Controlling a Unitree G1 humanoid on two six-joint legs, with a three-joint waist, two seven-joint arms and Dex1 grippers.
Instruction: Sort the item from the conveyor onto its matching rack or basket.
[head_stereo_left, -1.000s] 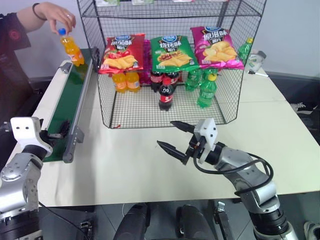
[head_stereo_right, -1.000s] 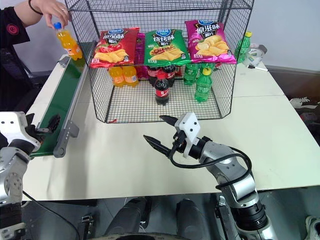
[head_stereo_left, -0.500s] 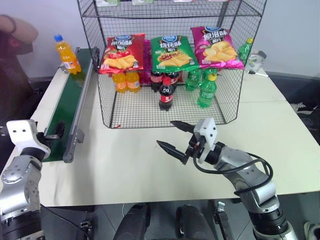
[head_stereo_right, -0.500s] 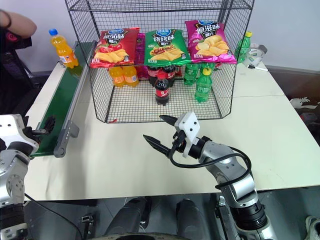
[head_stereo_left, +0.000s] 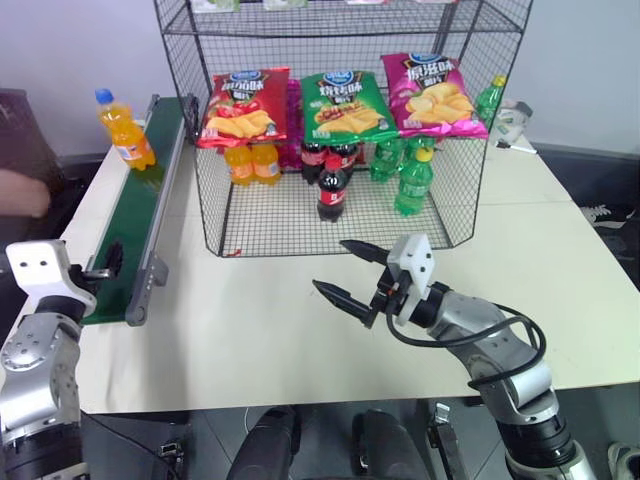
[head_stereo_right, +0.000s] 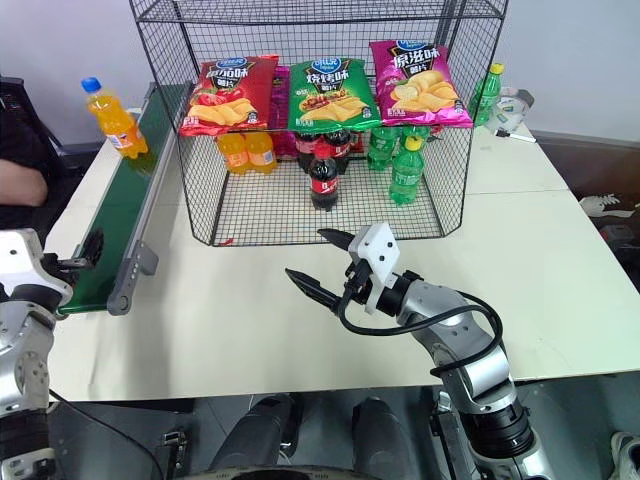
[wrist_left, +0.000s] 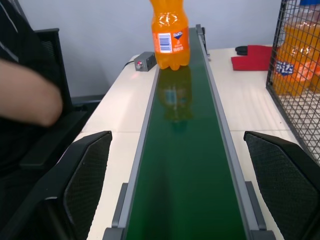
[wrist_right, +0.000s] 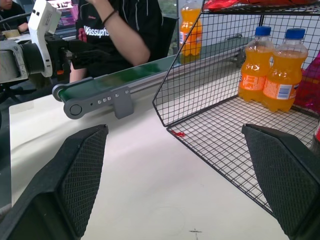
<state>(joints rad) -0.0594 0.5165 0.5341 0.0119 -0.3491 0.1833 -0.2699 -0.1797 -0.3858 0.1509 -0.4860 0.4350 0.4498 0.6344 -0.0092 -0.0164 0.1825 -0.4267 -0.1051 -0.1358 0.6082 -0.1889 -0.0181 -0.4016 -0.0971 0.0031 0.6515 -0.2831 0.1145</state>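
Left pincer (wrist_left: 172, 190) wide open at conveyor (head_stereo_left: 125, 235) near end, orange soda bottle (head_stereo_left: 125, 128) upright at far end, right pincer (head_stereo_left: 345, 272) open, empty, over counter (head_stereo_left: 300, 330) before wire rack (head_stereo_left: 340, 120).

A cream table (head_stereo_left: 560, 270) stands before a pale, possibly grey, wall (head_stereo_left: 590, 60).

An orange soda bottle (head_stereo_right: 112, 117) with a blue cap stands upright on the far end of the green conveyor (head_stereo_right: 125, 217), which runs along the tabletop's (head_stereo_right: 560, 290) left edge. Just beside the conveyor stands the black wire rack (head_stereo_right: 320, 120), crisp bags lying on its shelf and bottles on its floor. The left gripper (head_stereo_right: 88, 253) sits at the conveyor's near end. The right gripper (head_stereo_right: 318, 260) hovers over the tabletop's middle, fingers spread wide, in front of the rack. A person's arm (head_stereo_right: 20, 183) shows beyond the left edge.
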